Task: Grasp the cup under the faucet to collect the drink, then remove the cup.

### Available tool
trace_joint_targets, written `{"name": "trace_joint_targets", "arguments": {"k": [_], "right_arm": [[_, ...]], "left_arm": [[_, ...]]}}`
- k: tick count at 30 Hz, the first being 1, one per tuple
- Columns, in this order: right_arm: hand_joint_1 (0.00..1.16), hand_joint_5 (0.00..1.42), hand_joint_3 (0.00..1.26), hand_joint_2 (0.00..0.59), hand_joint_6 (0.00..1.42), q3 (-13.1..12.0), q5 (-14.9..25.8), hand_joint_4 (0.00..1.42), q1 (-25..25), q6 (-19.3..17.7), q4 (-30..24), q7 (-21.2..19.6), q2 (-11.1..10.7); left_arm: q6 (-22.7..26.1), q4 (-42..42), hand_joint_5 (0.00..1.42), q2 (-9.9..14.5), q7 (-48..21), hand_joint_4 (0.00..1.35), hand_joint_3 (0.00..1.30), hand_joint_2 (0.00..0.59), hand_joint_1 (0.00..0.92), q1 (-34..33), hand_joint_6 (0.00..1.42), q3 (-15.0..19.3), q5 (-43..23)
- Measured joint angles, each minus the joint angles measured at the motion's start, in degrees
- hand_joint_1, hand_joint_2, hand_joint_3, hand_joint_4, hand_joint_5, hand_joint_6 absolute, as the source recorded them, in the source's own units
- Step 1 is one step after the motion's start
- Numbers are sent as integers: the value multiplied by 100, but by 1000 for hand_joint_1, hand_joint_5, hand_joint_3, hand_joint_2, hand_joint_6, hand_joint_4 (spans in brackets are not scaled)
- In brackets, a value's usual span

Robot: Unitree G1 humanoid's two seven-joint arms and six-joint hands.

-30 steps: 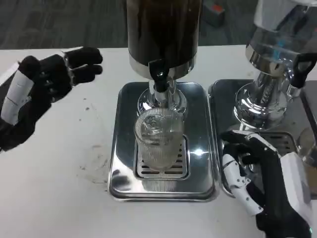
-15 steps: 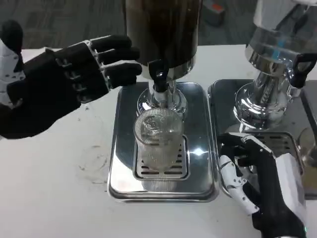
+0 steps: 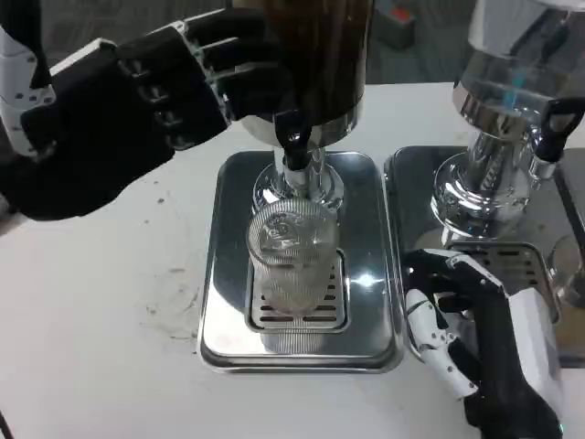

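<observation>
Fingers of the left hand (image 3: 137, 110) spread apart reach toward the dispenser's dark body, presumably to pour, while the right hand (image 3: 466, 320), open, waits beside the ribbed clear plastic cup (image 3: 291, 256) standing on the steel drip tray (image 3: 228, 274) directly under it.

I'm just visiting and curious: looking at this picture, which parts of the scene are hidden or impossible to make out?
- Dark dispenser, head view: its top is cut off by the upper edge.
- Left hand: its fingertips blend into the dispenser's dark body, so contact cannot be judged.
- Cup: clear glass, so whether any drink is inside is unclear.
- Second dispenser: cut off by the right edge.
- Right hand: its wrist runs off the bottom edge.
</observation>
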Motion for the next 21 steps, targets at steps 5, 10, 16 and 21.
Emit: {"name": "trace_joint_targets", "arguments": {"k": [5, 10, 16, 21], "right_arm": [[311, 431, 469, 463, 492, 12, 10, 390, -3, 0, 15, -55, 10], [312, 431, 474, 463, 492, 29, 11, 390, 6, 0, 18, -118, 44], [307, 431, 480, 468, 492, 45, 17, 390, 33, -1, 32, -178, 57], [302, 431, 482, 470, 492, 63, 30, 392, 38, -1, 40, -191, 80]], "left_arm": [[0, 115, 166, -330, 139, 154, 245, 68, 0, -208, 85, -4, 163], [-76, 331, 181, -571, 305, 172, 262, 68, 0, -406, 87, -5, 382], [-295, 665, 182, -789, 401, 173, 263, 68, 0, -527, 87, -10, 689], [-464, 891, 182, -882, 396, 173, 263, 68, 0, -614, 87, -28, 944]]}}
